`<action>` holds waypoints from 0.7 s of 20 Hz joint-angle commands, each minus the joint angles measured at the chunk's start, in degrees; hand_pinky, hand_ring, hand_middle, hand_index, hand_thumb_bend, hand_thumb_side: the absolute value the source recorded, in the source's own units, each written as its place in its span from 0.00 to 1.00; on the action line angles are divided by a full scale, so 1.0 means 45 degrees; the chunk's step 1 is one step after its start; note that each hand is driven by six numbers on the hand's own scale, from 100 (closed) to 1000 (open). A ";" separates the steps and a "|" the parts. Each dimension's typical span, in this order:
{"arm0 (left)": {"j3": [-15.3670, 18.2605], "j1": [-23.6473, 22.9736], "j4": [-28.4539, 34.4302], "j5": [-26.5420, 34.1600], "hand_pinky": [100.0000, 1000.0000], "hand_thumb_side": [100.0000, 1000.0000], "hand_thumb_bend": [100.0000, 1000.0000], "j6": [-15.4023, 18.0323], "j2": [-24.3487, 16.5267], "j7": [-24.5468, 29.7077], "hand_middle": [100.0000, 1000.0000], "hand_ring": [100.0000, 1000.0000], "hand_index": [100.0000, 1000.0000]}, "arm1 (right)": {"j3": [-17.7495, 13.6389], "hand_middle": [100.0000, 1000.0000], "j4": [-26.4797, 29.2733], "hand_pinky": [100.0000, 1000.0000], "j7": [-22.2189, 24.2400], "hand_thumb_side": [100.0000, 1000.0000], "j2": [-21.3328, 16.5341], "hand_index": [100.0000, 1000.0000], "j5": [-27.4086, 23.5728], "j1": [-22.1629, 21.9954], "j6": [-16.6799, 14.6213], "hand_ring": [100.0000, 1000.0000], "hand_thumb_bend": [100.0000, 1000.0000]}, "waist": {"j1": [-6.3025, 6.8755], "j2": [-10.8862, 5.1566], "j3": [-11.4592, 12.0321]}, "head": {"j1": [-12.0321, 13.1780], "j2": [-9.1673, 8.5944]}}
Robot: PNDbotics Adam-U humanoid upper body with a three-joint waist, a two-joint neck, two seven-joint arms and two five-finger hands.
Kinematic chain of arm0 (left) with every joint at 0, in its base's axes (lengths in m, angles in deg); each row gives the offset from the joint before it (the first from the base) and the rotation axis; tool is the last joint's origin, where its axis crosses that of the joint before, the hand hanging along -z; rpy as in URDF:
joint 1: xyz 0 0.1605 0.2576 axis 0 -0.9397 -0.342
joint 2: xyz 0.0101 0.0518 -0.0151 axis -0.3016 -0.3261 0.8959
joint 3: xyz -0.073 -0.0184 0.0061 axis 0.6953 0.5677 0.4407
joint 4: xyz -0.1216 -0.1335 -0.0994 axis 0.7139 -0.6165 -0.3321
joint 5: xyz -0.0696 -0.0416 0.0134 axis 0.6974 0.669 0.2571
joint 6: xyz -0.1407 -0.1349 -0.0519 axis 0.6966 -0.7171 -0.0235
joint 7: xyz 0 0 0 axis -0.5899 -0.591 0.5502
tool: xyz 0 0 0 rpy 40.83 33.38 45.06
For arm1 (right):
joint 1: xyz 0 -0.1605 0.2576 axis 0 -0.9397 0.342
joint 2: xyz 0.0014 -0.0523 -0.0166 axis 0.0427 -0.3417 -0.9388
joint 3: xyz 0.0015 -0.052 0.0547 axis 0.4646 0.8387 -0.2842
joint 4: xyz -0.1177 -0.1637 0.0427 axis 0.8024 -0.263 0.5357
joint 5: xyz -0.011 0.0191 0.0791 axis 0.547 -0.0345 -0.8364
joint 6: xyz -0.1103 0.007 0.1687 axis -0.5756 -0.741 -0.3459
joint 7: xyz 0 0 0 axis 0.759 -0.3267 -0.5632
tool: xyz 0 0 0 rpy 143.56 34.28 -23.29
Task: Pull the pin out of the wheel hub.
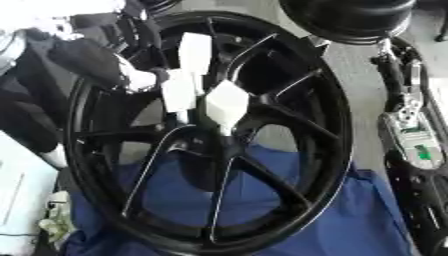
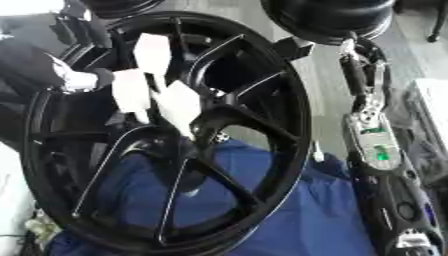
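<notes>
On a blue cloth (image 1: 350, 220) over grey floor (image 1: 354, 65) stands the black wheel hub (image 1: 289, 130); the right robot hand is open, the left hand's state cannot be told.

Black spoked wheel hub (image 2: 175, 135), tilted, resting on blue cloth (image 2: 297, 210). Three white pins (image 2: 179, 107) clustered at its centre. Right arm (image 2: 376, 150) alongside, fingers in view.

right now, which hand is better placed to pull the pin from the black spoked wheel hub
Left. Its black arm reaches across the black spoked wheel to the white pieces at the hub; the right arm lies outside the rim.
</notes>
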 commanded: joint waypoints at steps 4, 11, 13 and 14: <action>0.0155 0.0169 -0.0176 -0.0044 0.76 0.36 0.32 -0.1683 0.0006 0.2209 0.70 0.75 0.76 | 0.0050 0.69 0.0169 0.82 -0.0003 0.54 -0.0242 0.80 0.0016 0.0220 0.0072 0.65 0.11 | 0.0010 -0.0210 -0.0050 | 0.0021 -0.0163; -0.0015 0.0250 -0.0523 -0.0574 0.77 0.35 0.34 -0.1336 0.0284 0.2408 0.70 0.76 0.75 | 0.0081 0.69 0.0168 0.82 0.0012 0.54 -0.0219 0.80 0.0018 0.0227 0.0087 0.65 0.11 | 0.0007 -0.0209 -0.0070 | 0.0053 -0.0265; -0.0081 0.0310 -0.0543 -0.0622 0.76 0.36 0.34 -0.1283 0.0376 0.2561 0.69 0.75 0.75 | 0.0106 0.69 0.0152 0.82 0.0027 0.54 -0.0213 0.80 0.0024 0.0228 0.0096 0.65 0.11 | 0.0017 -0.0212 -0.0074 | 0.0077 -0.0288; -0.0108 0.0338 -0.0539 -0.0640 0.76 0.36 0.34 -0.1259 0.0411 0.2627 0.69 0.75 0.74 | 0.0117 0.69 0.0144 0.82 0.0035 0.54 -0.0209 0.80 0.0027 0.0228 0.0101 0.65 0.11 | 0.0020 -0.0213 -0.0077 | 0.0084 -0.0298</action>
